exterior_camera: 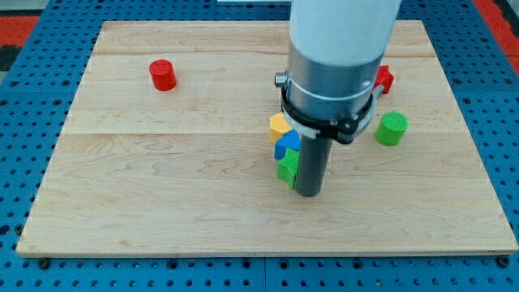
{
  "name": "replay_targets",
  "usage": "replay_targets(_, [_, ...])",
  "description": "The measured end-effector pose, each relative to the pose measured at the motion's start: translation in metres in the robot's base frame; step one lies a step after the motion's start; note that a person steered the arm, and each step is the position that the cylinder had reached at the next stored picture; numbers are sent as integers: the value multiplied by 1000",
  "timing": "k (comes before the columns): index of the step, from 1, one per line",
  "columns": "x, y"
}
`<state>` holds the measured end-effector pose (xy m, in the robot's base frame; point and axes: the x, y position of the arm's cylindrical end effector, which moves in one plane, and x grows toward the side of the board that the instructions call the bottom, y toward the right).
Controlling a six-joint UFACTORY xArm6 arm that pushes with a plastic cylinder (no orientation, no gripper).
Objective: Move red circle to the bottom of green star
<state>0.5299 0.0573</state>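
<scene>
The red circle point(163, 75) is a short red cylinder at the upper left of the wooden board point(162, 195). A green block point(287, 168), probably the green star, sits near the board's middle, partly hidden by my rod. My tip point(309, 193) rests on the board right beside the green block, on its right side, touching or nearly touching it. The tip is far to the right of and below the red circle.
A blue block point(286, 144) and a yellow block point(279, 126) are stacked in a line just above the green one. A green cylinder point(392, 128) and a red block point(384, 79) lie at the right. The arm's wide body hides part of the upper middle.
</scene>
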Motion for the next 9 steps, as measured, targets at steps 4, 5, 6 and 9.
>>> replay_targets(4, [-19, -82])
replay_targets(5, [-56, -129])
replay_targets(6, [-72, -123])
replay_targets(9, [-109, -50])
